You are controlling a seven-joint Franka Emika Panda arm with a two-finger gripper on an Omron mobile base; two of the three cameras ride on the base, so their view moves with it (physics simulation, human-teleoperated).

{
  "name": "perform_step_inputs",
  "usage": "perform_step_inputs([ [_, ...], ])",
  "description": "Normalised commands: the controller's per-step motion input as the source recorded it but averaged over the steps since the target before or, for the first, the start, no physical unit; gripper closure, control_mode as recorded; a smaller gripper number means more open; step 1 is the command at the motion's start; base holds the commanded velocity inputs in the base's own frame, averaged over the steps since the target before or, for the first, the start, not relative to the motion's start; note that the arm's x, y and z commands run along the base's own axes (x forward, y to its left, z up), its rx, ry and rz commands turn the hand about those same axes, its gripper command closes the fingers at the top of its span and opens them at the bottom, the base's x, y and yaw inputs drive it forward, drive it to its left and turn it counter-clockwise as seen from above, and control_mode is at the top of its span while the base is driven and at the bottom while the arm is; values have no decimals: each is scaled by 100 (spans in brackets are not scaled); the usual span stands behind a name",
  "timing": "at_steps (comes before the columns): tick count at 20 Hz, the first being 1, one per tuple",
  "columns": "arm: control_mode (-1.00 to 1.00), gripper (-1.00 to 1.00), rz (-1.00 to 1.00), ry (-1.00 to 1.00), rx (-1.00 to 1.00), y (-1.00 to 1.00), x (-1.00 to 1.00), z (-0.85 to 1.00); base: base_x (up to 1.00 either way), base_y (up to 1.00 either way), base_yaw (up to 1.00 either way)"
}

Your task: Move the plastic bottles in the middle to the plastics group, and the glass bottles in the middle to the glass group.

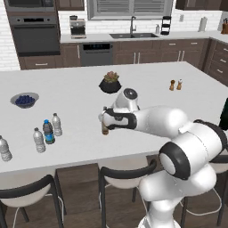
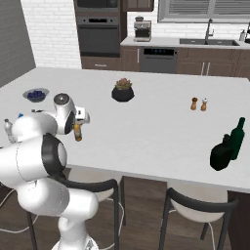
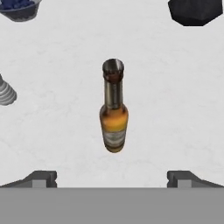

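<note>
A white kitchen counter (image 3: 175, 87) carries the amber glass bottle (image 3: 114, 109), upright and centred between the spread, empty jaws of the gripper (image 3: 112, 179). My advice: descend straight, keep it centred, and close on the body below the thin neck.

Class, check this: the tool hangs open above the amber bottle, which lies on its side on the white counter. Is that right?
Not quite. The amber bottle stands upright on the white counter, cap pointing up at the camera; the hand view shows it, and the right base view agrees. The rest holds: the tool hangs open above it, fingertips wide apart.
</note>
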Motion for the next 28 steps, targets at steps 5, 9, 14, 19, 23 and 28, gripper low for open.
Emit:
perform_step_inputs([
  [5, -100, -100, 5, 0, -2, 17, 26, -32, 0, 0, 0],
  [9, -100, -100, 3, 0, 0, 8, 25, -9, 0, 0, 0],
  [14, -100, -100, 0, 0, 0, 0, 27, 0, 0, 0, 0],
  [19, -100, -100, 0, 0, 0, -6, 2, 0, 0, 0, 0],
  [23, -100, -100, 0, 0, 0, 0, 6, -9, 0, 0, 0],
  [28, -100, -100, 0, 0, 0, 0, 18, -1, 0, 0, 0],
])
